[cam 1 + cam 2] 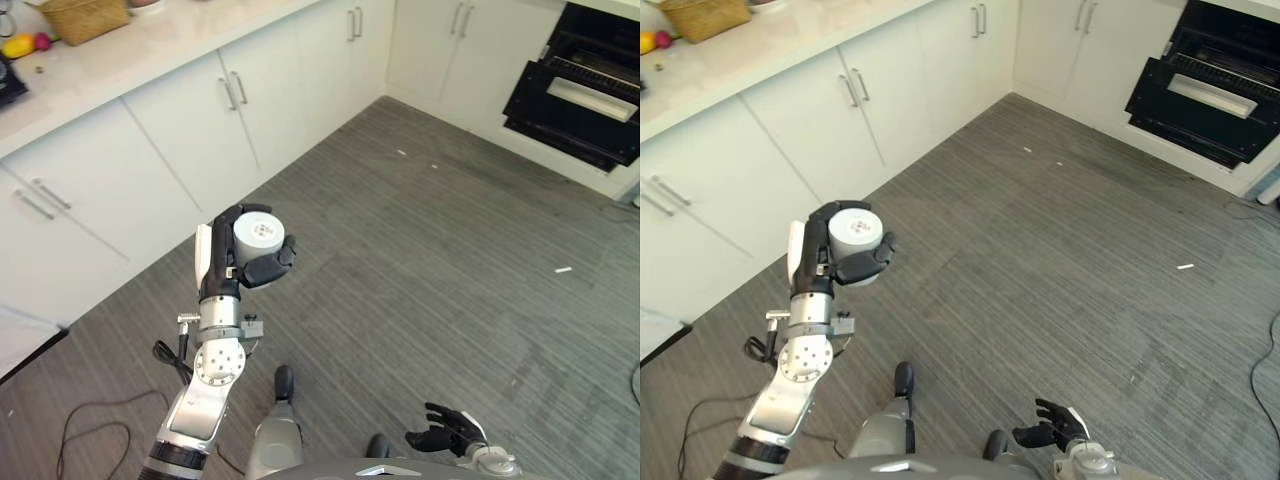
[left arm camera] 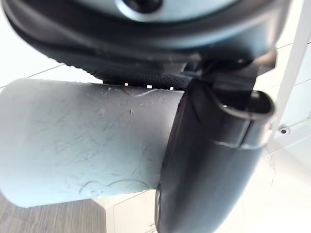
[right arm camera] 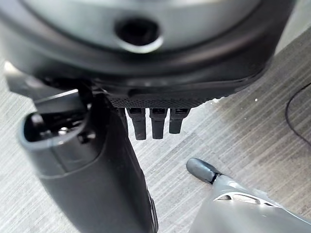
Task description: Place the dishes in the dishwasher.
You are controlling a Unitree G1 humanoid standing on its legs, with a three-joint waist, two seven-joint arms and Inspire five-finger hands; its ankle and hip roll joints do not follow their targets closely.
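I have my left hand point(image 1: 240, 262) wrapped around a pale grey cylindrical cup point(image 1: 259, 236), fingers curled over its side and thumb pressing from the opposite face, so the cup is clamped and held up in the air above the grey striped floor point(image 1: 430, 240), its flat base turned toward my head. In the left wrist view the cup's wall point(image 2: 82, 141) looks matte and finely scratched, which I judge to be hard plastic: light, stiff, unlikely to crack, and not very slippery. The mid-wall grip I have seems right; squeezing near the open rim might flex it. My right hand point(image 1: 443, 432) hangs low at about 5 o'clock, fingers loosely spread and holding nothing. The open black dishwasher point(image 1: 580, 85) with its door down sits at about 2 o'clock, well apart from the cup, past the white cabinets point(image 1: 180, 150).
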